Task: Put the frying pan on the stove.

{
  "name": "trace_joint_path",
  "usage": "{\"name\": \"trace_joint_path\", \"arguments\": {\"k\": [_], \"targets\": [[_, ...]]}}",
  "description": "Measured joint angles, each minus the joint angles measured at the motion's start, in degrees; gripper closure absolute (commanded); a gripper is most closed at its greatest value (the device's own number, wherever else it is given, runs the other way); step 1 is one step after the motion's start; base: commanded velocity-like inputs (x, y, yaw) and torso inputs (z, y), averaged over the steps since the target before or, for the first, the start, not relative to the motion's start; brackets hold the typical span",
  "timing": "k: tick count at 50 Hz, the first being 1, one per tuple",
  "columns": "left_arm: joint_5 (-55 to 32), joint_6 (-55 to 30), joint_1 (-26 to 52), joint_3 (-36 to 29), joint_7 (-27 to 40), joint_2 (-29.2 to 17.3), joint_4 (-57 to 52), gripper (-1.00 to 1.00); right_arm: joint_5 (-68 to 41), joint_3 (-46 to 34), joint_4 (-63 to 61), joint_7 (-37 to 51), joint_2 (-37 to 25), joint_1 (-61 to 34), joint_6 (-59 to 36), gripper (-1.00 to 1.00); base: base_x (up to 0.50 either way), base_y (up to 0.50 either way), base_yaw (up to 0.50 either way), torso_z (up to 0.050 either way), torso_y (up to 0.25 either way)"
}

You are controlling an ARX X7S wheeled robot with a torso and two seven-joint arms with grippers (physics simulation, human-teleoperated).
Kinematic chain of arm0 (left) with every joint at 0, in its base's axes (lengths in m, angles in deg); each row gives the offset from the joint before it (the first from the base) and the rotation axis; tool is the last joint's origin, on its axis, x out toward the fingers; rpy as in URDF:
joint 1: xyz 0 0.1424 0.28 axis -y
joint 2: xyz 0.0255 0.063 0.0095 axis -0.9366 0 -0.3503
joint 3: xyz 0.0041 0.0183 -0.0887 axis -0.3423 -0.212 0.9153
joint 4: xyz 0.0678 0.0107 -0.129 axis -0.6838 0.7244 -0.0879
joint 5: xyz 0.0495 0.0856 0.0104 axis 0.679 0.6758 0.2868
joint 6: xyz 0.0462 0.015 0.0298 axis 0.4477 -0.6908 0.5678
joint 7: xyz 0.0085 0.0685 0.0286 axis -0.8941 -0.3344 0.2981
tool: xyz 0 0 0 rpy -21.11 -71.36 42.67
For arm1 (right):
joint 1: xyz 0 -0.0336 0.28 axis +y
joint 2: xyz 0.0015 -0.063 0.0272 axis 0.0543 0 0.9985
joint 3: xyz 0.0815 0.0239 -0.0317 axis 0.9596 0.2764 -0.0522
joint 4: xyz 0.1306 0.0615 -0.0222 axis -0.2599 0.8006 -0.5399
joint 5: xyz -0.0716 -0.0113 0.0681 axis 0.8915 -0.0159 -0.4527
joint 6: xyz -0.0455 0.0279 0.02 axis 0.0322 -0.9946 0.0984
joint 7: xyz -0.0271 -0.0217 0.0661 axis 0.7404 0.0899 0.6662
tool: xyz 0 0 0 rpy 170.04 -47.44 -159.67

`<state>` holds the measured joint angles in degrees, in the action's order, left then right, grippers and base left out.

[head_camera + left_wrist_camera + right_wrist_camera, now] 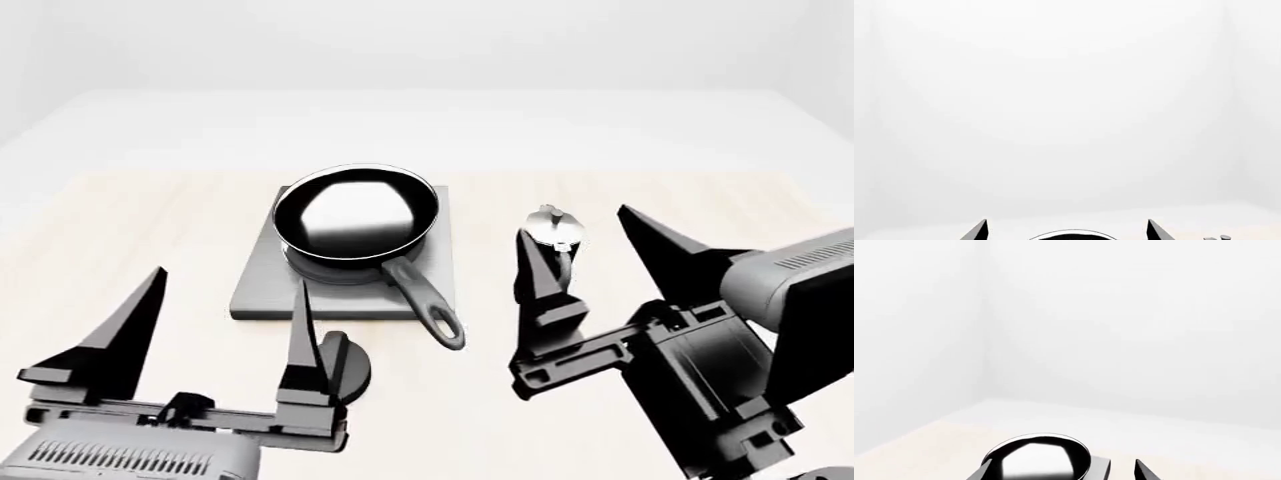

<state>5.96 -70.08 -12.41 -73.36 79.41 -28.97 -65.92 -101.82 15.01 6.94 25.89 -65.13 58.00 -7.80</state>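
Toward the far middle of the pale wooden desk point(120, 220), the frying pan point(355, 212) is sitting on the stove point(434, 270), its glossy black bowl covering the raised rings and its long dark grey handle point(424, 298) reaching out past the stove's near edge, the holed end lying over bare desk. A small black round knob point(350, 366) is resting just off the stove's near edge, close to the handle's tip and partly hidden behind the left gripper. Off the stove's right side, a black-and-silver moka pot point(557, 232) is standing upright, well clear of the pan; the right gripper's nearer finger is overlapping its lower part in the head view.

Both grippers are hovering over the near part of the desk, holding nothing. The left gripper point(214, 330) is showing its fingers point(127, 325) spread wide apart. The right gripper point(601, 265) is likewise spread, its fingers point(537, 275) parted, the left-hand one partly over the moka pot's image.

No brand, label or writing is showing on anything. The wrist views are showing mostly white wall, with the pan's rim point(1071, 235) at the frame edge.
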Motion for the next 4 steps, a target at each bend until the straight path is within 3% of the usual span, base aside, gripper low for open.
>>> {"name": "trace_joint_path", "arguments": {"k": [4], "targets": [[-1.51, 1.56, 3.0, -3.78, 3.79, -2.82, -0.17, -1.0, -0.74, 0.39, -0.51, 0.45, -0.49, -0.18, 0.18, -1.0, 0.0, 0.0, 0.0, 0.0, 0.0]]}}
